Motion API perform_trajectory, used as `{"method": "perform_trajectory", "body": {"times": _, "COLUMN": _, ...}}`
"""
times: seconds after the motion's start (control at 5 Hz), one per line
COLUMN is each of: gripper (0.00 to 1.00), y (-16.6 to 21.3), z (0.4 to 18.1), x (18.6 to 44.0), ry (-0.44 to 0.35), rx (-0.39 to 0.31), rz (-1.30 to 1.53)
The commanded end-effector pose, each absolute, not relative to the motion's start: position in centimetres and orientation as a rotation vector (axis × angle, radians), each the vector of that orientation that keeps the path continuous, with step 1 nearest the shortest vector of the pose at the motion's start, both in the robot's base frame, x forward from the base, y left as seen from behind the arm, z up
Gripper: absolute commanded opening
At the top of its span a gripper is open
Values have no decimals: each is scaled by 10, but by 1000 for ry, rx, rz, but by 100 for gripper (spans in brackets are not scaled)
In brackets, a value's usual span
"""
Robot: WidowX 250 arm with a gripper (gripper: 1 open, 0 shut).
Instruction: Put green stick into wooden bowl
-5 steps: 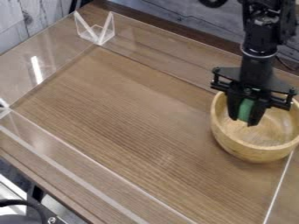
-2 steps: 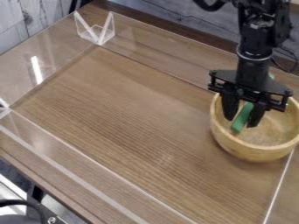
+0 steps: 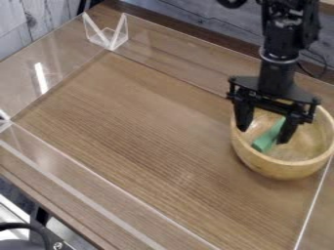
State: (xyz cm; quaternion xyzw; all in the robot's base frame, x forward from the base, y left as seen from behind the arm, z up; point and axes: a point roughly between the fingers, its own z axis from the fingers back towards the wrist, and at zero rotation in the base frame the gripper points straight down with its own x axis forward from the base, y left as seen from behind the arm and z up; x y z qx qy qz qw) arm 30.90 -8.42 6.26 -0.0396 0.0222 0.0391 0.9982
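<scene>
You work on a wooden table [image 3: 124, 117] with brown, straight-running grain — clear transparent walls [image 3: 53, 54] border its edges. The wooden bowl [image 3: 282, 161] rests directly on the surface near your right edge of view — light tan, thick-rimmed, upright. A clear bracket [image 3: 104, 32] stands at the far corner.

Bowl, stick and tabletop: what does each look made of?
The wooden bowl looks like light tan wood, matte, with faint grain on its thick rim. The green stick inside it is uniformly matte green, perhaps painted wood or plastic; I cannot tell which. The table shows brown streaked grain, either wood or a laminate print.
</scene>
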Motion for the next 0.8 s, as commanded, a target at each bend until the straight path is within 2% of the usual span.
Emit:
{"method": "perform_trajectory", "body": {"times": 0.0, "gripper": 100, "y": -74, "z": 106, "x": 321, "ry": -56, "rx": -104, "rz": 90}}
{"method": "perform_trajectory", "body": {"times": 0.4, "gripper": 100, "y": -32, "z": 144, "x": 317, "ry": -91, "rx": -109, "rz": 109}}
{"method": "perform_trajectory", "body": {"times": 0.6, "gripper": 100, "y": -37, "z": 144, "x": 316, "ry": -106, "rx": -100, "rz": 100}}
